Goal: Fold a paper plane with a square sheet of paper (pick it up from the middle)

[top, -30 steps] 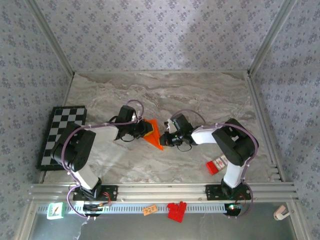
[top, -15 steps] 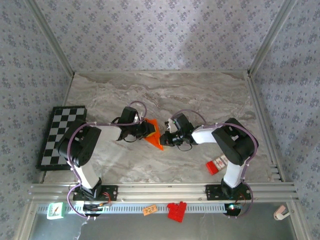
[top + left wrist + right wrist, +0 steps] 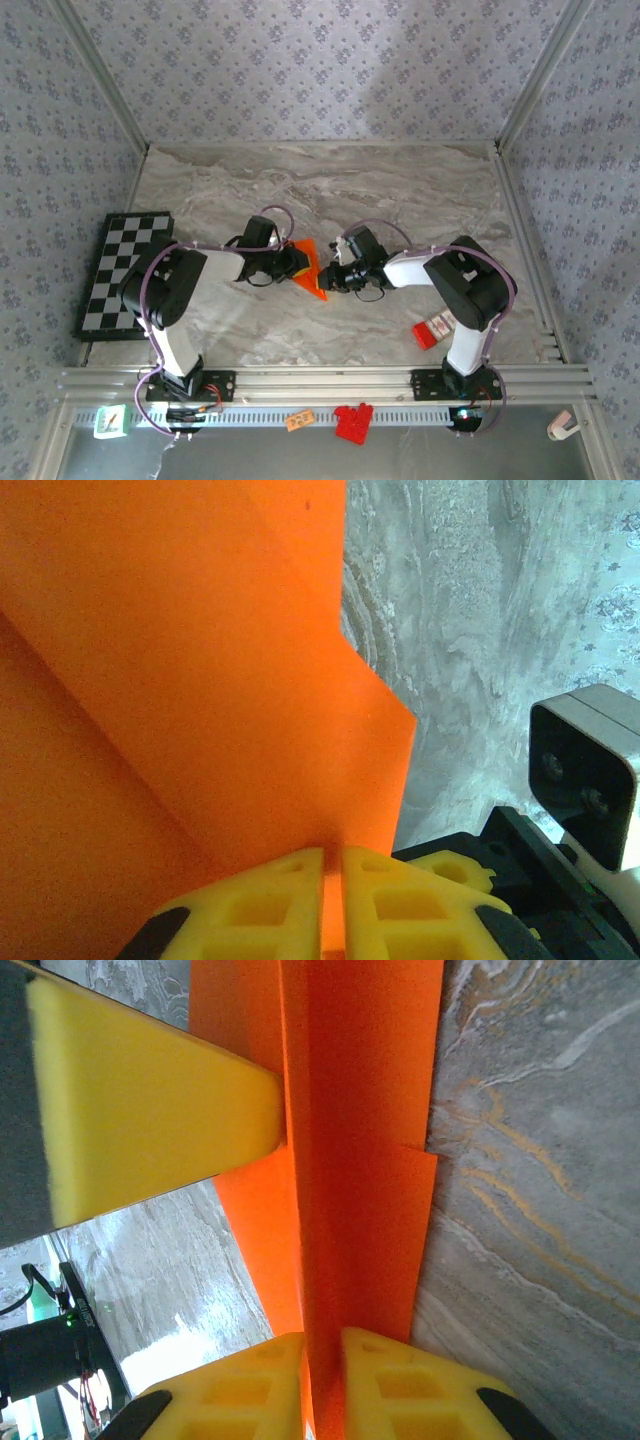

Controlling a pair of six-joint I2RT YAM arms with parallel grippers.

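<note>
Together both arms stretch low inward — left claw (image 3: 333, 856) and right claw (image 3: 322, 1340) each pinch the orange sheet (image 3: 312, 275)

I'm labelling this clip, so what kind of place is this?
Likely a lab robot test booth: left arm and right arm bolted to an aluminium rail, a marble-look tabletop, patterned backdrop walls enclosing it.

The grey marble-patterned desk (image 3: 420, 190) carries a black-and-white checkerboard (image 3: 115, 275) lying flat at its left edge and a small red-and-white box (image 3: 434, 329) near its right front.
</note>
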